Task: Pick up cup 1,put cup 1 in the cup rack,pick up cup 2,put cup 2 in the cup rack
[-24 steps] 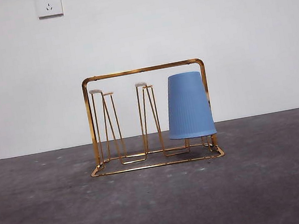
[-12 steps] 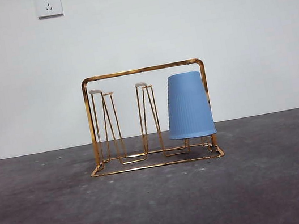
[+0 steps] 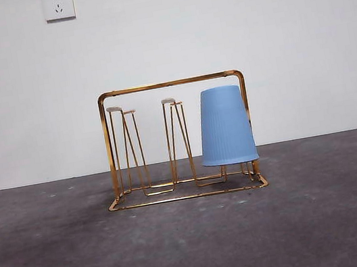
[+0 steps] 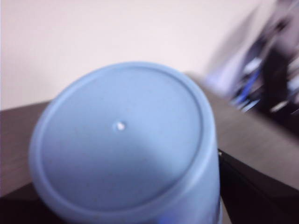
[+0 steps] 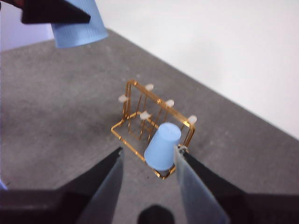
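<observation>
One blue cup [image 3: 225, 125] is seen upside down on an end peg of the gold cup rack [image 3: 169, 84], where five pegs stay bare. A second blue cup [image 4: 126, 147] is clamped by the left gripper [image 5: 53, 11] high above the rack. The right gripper [image 5: 147, 186] is partly open, empty, above the rack. No writing can be read

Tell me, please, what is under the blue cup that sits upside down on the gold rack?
Under the blue cup, the cup rack shows only thin gold peg wires running down to its wire base. The peg's upper part and tip are covered by the cup.
</observation>
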